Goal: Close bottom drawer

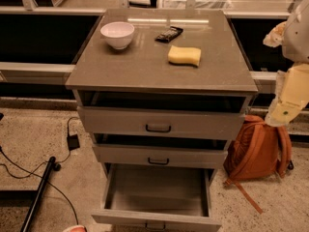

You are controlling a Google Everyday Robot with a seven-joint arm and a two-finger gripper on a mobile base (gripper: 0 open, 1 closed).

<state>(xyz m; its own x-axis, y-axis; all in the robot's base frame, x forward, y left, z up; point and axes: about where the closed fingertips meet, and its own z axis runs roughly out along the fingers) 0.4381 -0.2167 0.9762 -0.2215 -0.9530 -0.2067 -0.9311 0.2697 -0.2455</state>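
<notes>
I see the wide, shallow grey bottom drawer [157, 190] pulled well out at six o'clock of the grey cabinet [159, 66]. My cream gripper [285, 111] hangs at three o'clock; it is open.

Setting reads to me as a test space in an office or lab building, not a home. Evidence: grey cabinet [159, 66] stands alone on speckled hard floor [29, 129]; metal-framed dark panels [43, 37] behind it; loose cables [19, 170] and power adapter [73, 141] left of it; orange backpack [258, 146] right of it. Gripper [284, 108] hangs right of the cabinet, above the backpack.
</notes>
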